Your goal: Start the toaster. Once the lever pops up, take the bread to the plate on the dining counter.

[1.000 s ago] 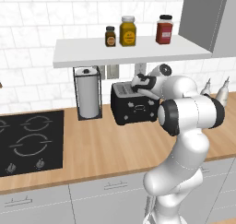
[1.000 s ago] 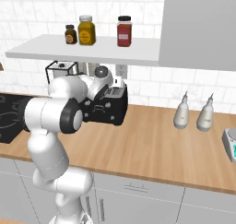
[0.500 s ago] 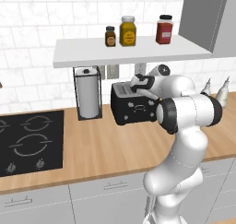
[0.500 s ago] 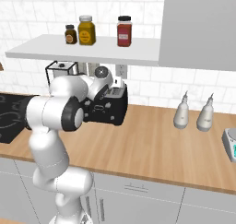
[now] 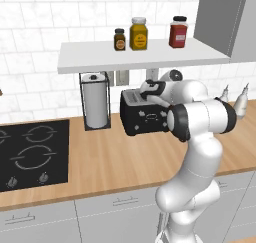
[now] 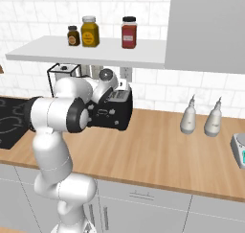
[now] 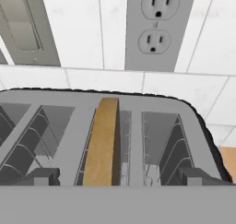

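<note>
On the wooden desk (image 5: 100, 162), right of the black hob (image 5: 30, 152) and paper-towel holder (image 5: 95, 101), stands the toaster (image 5: 142, 118) with the bread (image 7: 102, 142) upright in its slot, the tool (image 5: 151, 89) poised above it, fingers wide apart and gripping nothing.

The arm (image 5: 200, 137) is glossy white, built of thick rounded segments that swell into bulbous housings at each bend. A wide dark band rings the large elbow joint (image 5: 177, 123), with a second dark ring at that segment's far end. The wrist (image 6: 106, 76) ends in a round grey cap with a paler centre. The hand (image 5: 152, 88) is white above and dark beneath. No cables, screws or markings can be made out.
</note>
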